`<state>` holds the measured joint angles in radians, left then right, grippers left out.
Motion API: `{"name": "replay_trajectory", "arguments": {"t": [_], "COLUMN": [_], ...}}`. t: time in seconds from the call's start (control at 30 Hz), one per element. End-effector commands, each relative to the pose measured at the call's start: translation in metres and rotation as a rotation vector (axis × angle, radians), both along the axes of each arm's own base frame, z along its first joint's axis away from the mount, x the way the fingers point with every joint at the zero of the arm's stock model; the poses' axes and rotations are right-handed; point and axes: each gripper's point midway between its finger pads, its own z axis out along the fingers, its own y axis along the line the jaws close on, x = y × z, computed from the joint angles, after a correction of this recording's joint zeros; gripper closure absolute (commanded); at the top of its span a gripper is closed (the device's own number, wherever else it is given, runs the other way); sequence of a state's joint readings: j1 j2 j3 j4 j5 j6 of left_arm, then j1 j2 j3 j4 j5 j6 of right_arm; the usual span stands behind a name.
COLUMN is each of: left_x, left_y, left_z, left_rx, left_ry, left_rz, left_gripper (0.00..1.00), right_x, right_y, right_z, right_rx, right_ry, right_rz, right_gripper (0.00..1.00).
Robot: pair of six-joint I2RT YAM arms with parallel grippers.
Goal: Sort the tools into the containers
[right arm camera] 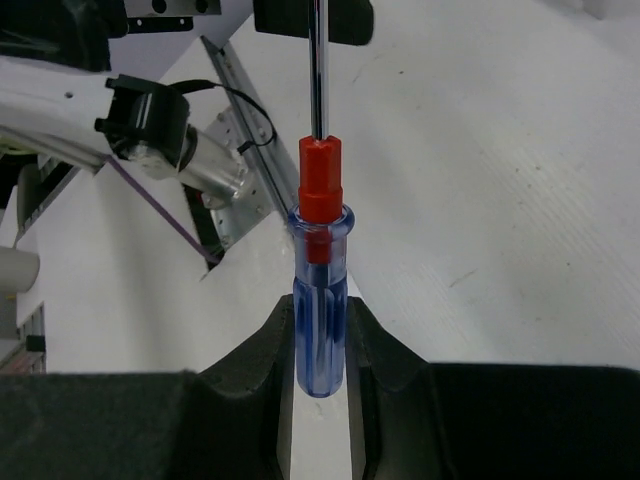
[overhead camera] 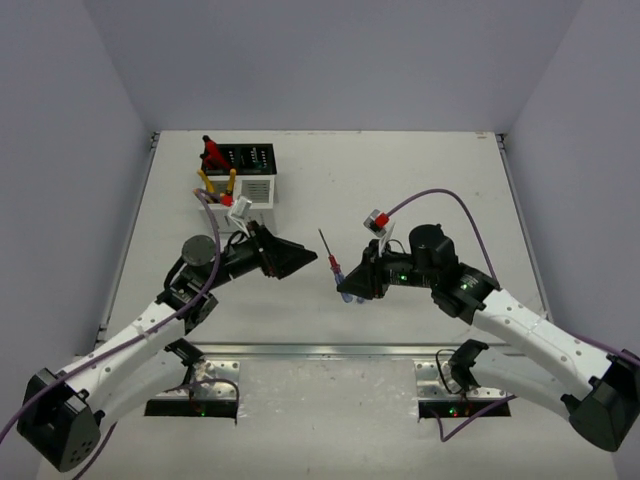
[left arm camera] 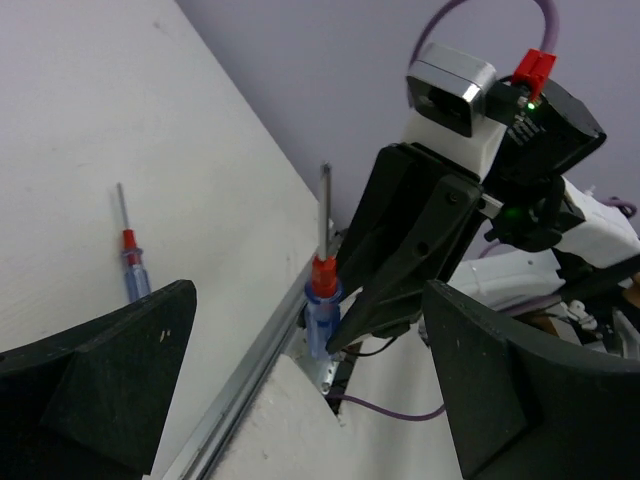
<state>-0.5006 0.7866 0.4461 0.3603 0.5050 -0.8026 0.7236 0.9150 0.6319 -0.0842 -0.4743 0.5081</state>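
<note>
My right gripper is shut on the butt of a blue screwdriver that has a red collar. Its steel shaft points away from the fingers. In the top view the right gripper holds it mid-table, and the open left gripper faces it from the left, a short way off. The left wrist view shows the held screwdriver beyond the wide-apart left fingers, which hold nothing. A second, similar screwdriver lies on the table. The black container and the white container stand at the back left.
Red-and-black cutters stick out of the black bin. One pair of yellow-handled pliers stands at the white bin's left side. A metal rail runs along the table's near edge. Purple cables loop over both arms.
</note>
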Motion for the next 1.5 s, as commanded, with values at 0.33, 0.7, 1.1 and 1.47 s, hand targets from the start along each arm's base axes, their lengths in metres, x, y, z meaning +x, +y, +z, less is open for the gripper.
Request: {"name": "replay_trajectory", "arguments": {"t": [0.33, 0.7, 1.1, 1.47], "left_x": [-0.014, 0.043, 0.166, 0.227], "left_y": [-0.050, -0.025, 0.112, 0.166], "left_z": [0.052, 0.056, 0.077, 0.076], "left_rx": [-0.080, 0.152, 0.530, 0.608], "left_ry": [-0.110, -0.110, -0.031, -0.039], "left_rz": [-0.107, 0.200, 0.881, 1.171], "left_gripper": [0.74, 1.00, 1.00, 1.00], "right_x": [-0.019, 0.020, 0.037, 0.022], "right_y": [0.024, 0.000, -0.082, -0.109], "right_z": [0.051, 0.031, -0.013, -0.030], "right_rx": [0.088, -0.045, -0.329, -0.329], "right_ry": [-0.074, -0.084, -0.030, -0.010], "right_rz": [0.153, -0.122, -0.507, -0.584], "right_gripper": [1.00, 0.01, 0.01, 0.01]}}
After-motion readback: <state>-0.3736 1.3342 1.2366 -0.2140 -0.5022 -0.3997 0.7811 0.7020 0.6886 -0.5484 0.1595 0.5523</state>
